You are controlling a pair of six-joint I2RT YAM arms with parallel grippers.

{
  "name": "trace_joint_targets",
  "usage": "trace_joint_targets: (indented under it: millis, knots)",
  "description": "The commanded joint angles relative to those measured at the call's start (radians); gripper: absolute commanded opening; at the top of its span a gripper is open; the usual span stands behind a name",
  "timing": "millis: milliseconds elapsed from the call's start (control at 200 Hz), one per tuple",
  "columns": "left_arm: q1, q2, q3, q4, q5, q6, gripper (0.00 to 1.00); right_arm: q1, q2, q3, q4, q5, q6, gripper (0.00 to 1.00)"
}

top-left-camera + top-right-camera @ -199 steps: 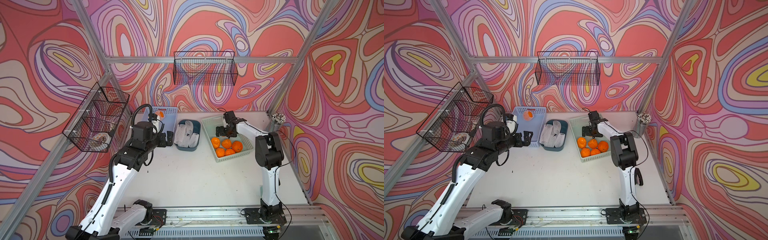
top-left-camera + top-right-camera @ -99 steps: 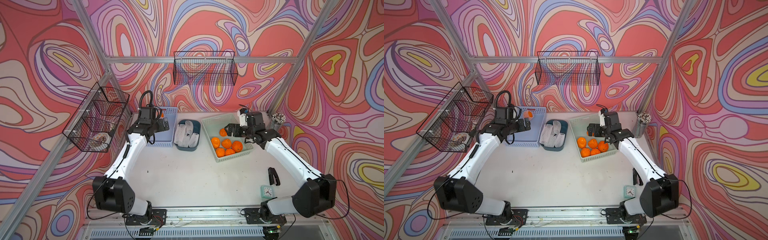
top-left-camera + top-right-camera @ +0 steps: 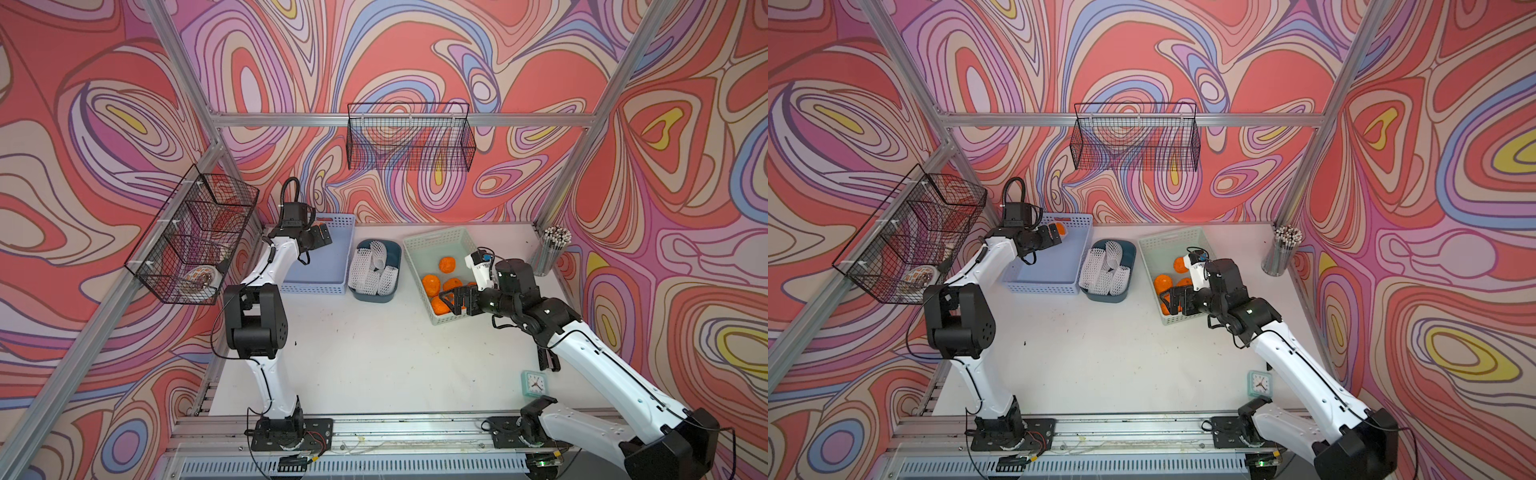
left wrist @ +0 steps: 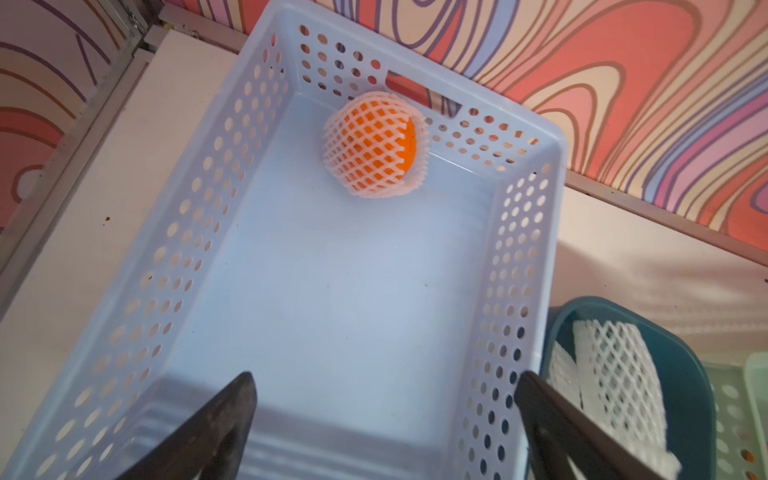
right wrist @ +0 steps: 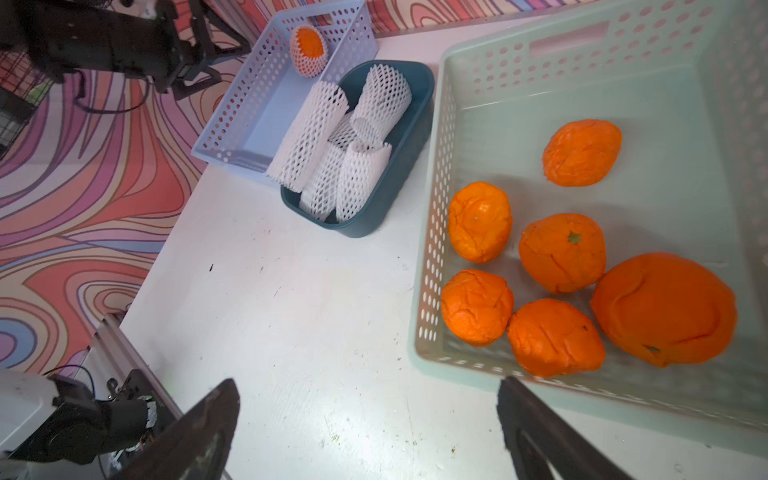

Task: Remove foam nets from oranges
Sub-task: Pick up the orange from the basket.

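Note:
One orange [image 4: 374, 143] wrapped in a white foam net lies at the far end of the blue basket [image 4: 557, 141]; a top view shows it as well [image 3: 1060, 227]. My left gripper [image 4: 386, 376] hovers open over that basket, short of the fruit, and appears in both top views [image 3: 322, 239]. Several empty foam nets [image 5: 332, 153] fill the dark teal bin [image 3: 392, 253]. Several bare oranges [image 5: 561, 249] rest in the green basket [image 5: 432, 208]. My right gripper [image 5: 368, 382] is open and empty above the table, at that basket's near front corner [image 3: 451, 301].
Black wire baskets hang on the back wall [image 3: 409, 137] and the left wall [image 3: 191, 237]. A cup of pencils [image 3: 550, 249] stands at the back right. A small green clock [image 3: 535, 382] and a black clip [image 3: 548, 361] lie by the right arm.
The right gripper has drawn back from over the green basket to its front corner. The left arm has folded lower while its gripper stays over the blue basket. Both stay open.

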Motion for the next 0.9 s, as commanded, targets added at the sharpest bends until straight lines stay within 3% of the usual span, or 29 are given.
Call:
trace_joint_targets:
  millis: [0,315,896]
  knots:
    - [0.027,0.081,0.065,0.038,0.053,-0.05,1.0,0.024,-0.047,-0.041,-0.012,-0.023,0.026,0.98]
    - [0.052,0.252,0.158,0.166,0.17,-0.117,1.0,0.037,-0.137,-0.141,-0.02,-0.038,0.061,0.98]
    - [0.056,0.45,0.274,0.316,0.097,-0.247,1.0,0.037,-0.131,-0.139,-0.044,-0.022,0.029,0.98]
